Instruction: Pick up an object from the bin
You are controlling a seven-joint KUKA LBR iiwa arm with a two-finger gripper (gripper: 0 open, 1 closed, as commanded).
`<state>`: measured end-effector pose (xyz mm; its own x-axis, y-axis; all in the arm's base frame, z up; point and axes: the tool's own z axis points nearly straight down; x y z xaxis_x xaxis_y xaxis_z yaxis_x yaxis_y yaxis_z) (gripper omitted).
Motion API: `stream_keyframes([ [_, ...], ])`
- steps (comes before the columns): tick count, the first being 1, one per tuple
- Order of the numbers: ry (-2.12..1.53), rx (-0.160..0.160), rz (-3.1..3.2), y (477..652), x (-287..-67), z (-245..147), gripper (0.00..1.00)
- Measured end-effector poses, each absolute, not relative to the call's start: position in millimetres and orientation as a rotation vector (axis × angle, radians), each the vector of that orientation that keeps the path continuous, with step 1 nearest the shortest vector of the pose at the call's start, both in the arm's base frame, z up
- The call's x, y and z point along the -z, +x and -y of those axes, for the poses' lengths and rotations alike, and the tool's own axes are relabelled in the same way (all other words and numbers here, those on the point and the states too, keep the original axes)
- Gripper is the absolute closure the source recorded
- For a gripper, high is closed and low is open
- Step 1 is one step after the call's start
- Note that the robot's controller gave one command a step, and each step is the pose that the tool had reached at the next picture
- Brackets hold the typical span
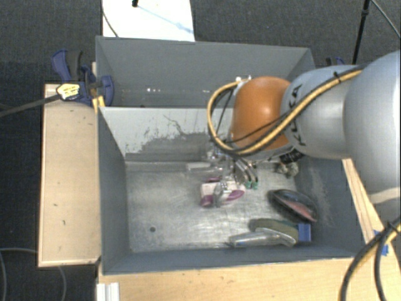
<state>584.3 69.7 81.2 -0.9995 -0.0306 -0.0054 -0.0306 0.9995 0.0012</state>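
Note:
My gripper (220,187) hangs low over the middle of the bin, beneath the orange wrist cover. Right at its fingertips lies a small purple and white thing (213,195), with a purple end poking out to the right toward a green bit. The fingers stand around or against it, but their metal blends with the bin floor. A dark oval thing with a reddish edge (293,204) lies to the right of the gripper. Near the front wall rests a grey and olive tool with a blue end (270,232).
The arm reaches in from the right and covers the bin's back right part. Bare bin floor stretches to the left of the gripper and along the left wall.

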Motion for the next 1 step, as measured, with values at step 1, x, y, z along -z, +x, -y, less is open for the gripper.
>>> stream_keyframes([
  [1,-0.042,-0.003,-3.139,583.5,-79.4,-69.2,1.0],
])
